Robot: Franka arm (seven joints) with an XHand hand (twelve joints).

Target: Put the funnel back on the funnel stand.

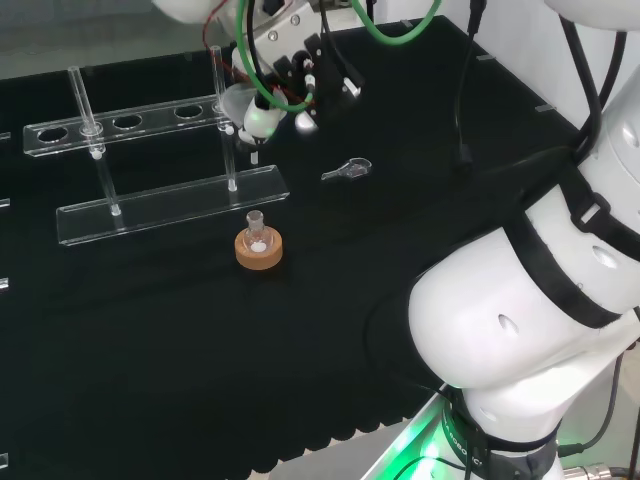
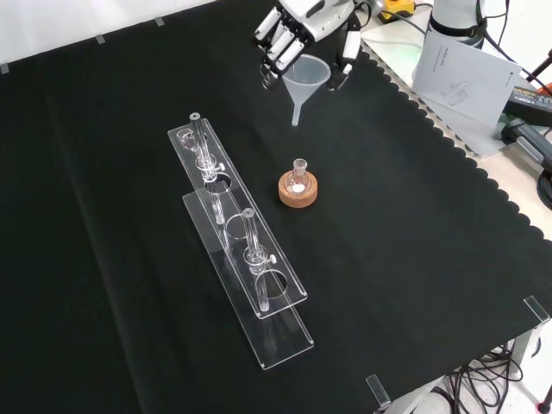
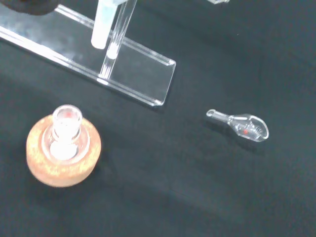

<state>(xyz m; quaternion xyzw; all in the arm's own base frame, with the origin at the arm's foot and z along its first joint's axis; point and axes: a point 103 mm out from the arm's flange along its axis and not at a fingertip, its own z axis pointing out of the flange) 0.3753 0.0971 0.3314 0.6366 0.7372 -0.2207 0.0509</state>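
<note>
The hand (image 2: 306, 26), black and white, hangs above the black cloth at the top of the front view, its fingers (image 2: 274, 45) and thumb curled around the rim of a clear funnel (image 2: 306, 82). The funnel is upright in the air, stem pointing down, not touching anything.

Down and to the left of it in that view stands the clear acrylic funnel stand (image 2: 237, 250), a long base with an upper shelf pierced by round holes, carried on thin posts. Between funnel and stand, just beside the stand, a small glass flask (image 2: 298, 177) sits in a cork ring (image 2: 298, 191). In the head view a small clear glass stopper (image 1: 348, 170) lies flat on the cloth, to the right of the stand.
</note>
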